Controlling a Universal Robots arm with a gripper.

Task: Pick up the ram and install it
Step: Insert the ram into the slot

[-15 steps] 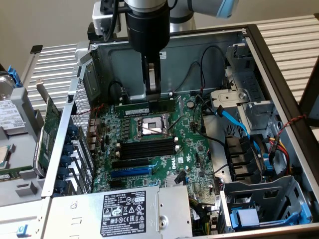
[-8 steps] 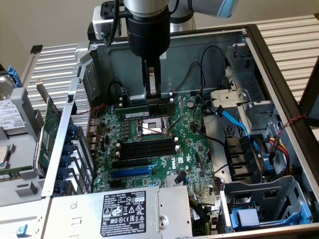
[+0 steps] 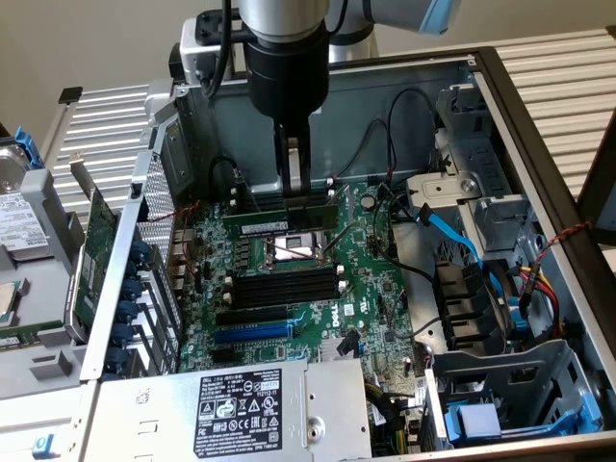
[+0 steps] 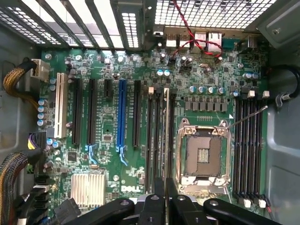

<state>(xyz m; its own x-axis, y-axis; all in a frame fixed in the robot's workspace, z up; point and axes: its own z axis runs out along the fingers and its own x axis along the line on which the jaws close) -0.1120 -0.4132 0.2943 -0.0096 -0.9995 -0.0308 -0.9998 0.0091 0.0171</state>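
my hand [image 3: 296,185] clamped on the ram [image 3: 281,214] | ram right under me, edge-down in the air above a slot [image 4: 156,140] beside the socket [image 4: 202,154] | long axis along the slot

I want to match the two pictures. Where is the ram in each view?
Exterior view: the ram lies lengthwise below the gripper, just behind the CPU socket.
Wrist view: the ram shows edge-on, beside the CPU socket.
Shared landmark: the CPU socket.
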